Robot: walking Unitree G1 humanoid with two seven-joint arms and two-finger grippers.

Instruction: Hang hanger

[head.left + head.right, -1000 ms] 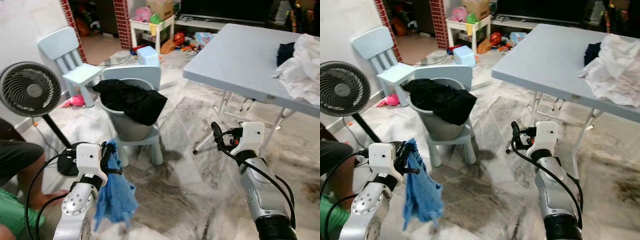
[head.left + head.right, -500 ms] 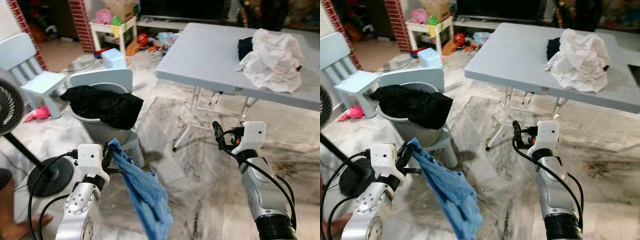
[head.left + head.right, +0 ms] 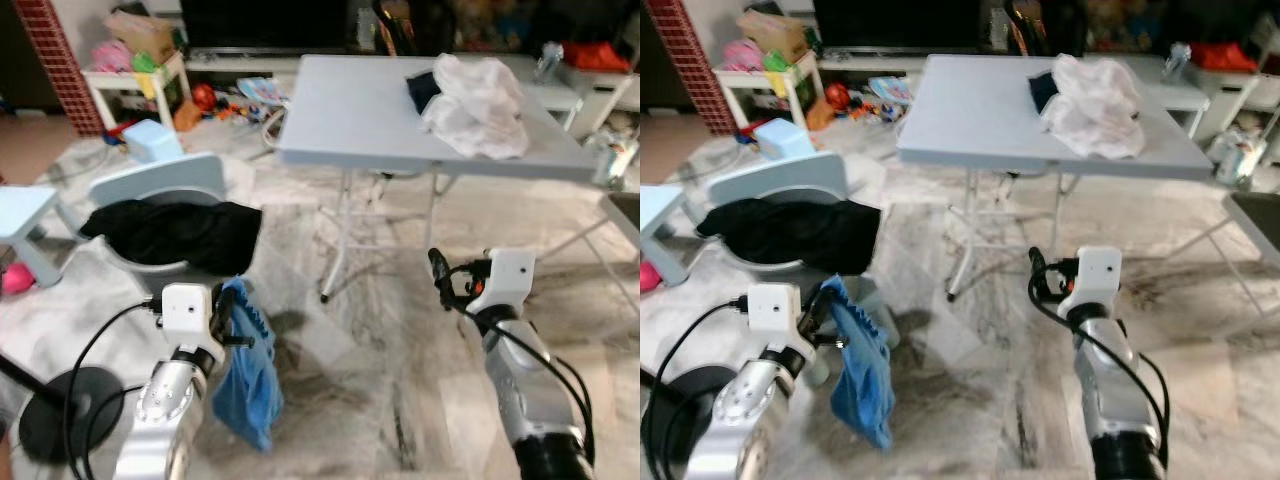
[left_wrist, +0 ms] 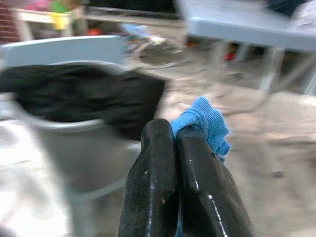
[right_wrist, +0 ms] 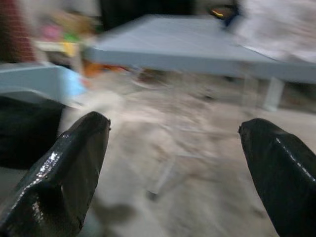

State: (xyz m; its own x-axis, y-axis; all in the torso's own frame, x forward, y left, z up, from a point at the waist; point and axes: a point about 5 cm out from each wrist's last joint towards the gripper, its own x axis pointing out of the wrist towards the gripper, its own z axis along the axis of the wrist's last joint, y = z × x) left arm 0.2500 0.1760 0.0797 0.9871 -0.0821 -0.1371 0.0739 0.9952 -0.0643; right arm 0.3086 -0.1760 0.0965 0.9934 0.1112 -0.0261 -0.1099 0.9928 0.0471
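Note:
My left gripper is shut on the top edge of a blue cloth, which hangs limp from it above the marble floor. In the left wrist view the two fingers press together on a bunch of the blue cloth. My right gripper is held at about the same height on the right, open and holding nothing; its fingers stand wide apart. I see no hanger.
A grey folding table stands ahead with white laundry and a dark garment on it. At front left a grey tub draped with black clothing sits on a small pale-blue chair. A fan base lies at bottom left.
The head camera has swung to the right, so the fan and the person have slid out and the table is now central. The blue cloth swung out and hangs straight again.

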